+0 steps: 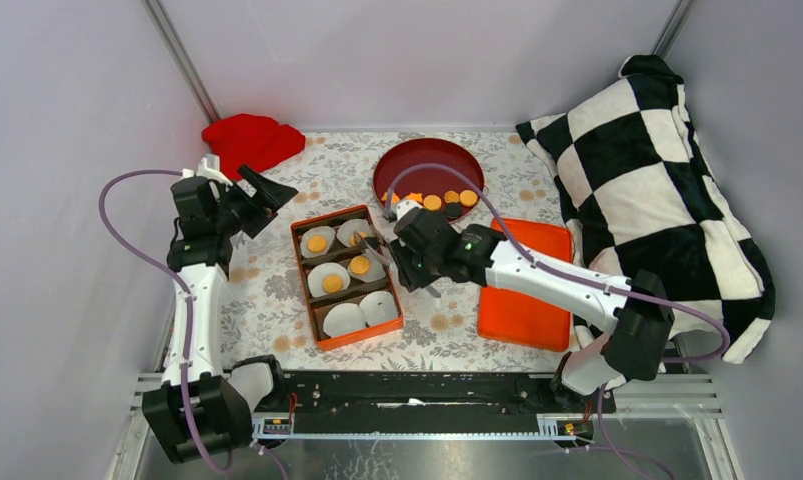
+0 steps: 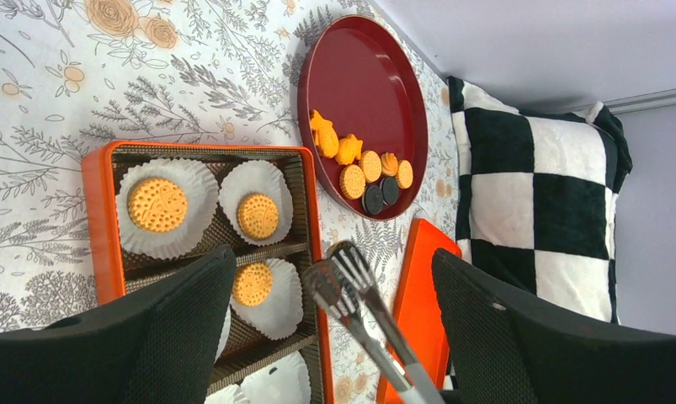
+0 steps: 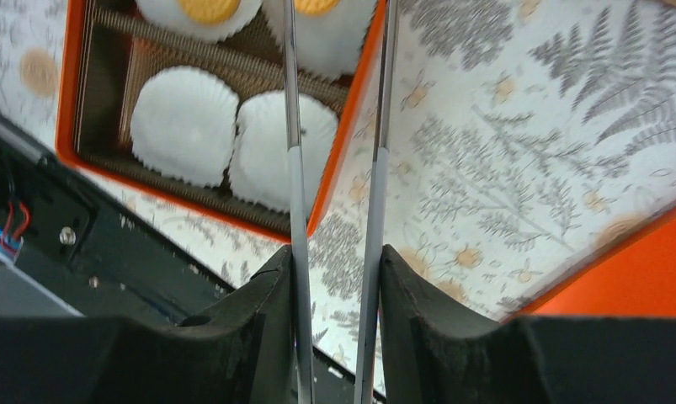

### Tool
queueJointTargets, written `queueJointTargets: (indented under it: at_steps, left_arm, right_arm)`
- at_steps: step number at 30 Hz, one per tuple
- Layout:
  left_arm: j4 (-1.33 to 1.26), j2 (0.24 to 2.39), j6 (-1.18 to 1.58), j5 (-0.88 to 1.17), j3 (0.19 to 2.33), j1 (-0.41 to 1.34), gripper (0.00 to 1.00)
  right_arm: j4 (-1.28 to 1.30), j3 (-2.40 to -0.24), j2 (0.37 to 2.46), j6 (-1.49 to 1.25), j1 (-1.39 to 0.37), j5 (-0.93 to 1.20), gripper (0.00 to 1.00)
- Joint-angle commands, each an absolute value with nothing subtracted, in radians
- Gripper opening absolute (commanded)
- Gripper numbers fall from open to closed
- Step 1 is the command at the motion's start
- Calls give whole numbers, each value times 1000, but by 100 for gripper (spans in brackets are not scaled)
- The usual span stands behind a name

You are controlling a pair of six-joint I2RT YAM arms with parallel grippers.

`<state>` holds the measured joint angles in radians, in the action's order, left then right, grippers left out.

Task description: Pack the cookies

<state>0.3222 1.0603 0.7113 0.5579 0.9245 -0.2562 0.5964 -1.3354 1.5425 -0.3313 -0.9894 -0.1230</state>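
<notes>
Round orange cookies (image 2: 352, 181), two black. My right gripper (image 3: 334, 273) squeezes tongs (image 3: 294, 168); my left gripper (image 2: 330, 282) gapes. Left wrist shows tong tips, right wrist doesn't.

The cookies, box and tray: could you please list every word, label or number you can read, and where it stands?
No text can be read anywhere.
The cookies bear an embossed pattern, too blurred to read as letters.
The orange box, red tray and tongs show no lettering.
</notes>
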Motion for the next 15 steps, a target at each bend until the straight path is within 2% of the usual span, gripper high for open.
queueJointTargets:
  at_steps: [1, 15]
  left_arm:
    - [381, 1016, 677, 531, 946, -262, 90]
    - [374, 1002, 688, 550, 921, -260, 90]
  right_arm:
    - [576, -1300, 1470, -388, -1059, -134, 10]
    - [712, -1227, 1398, -534, -1295, -251, 9]
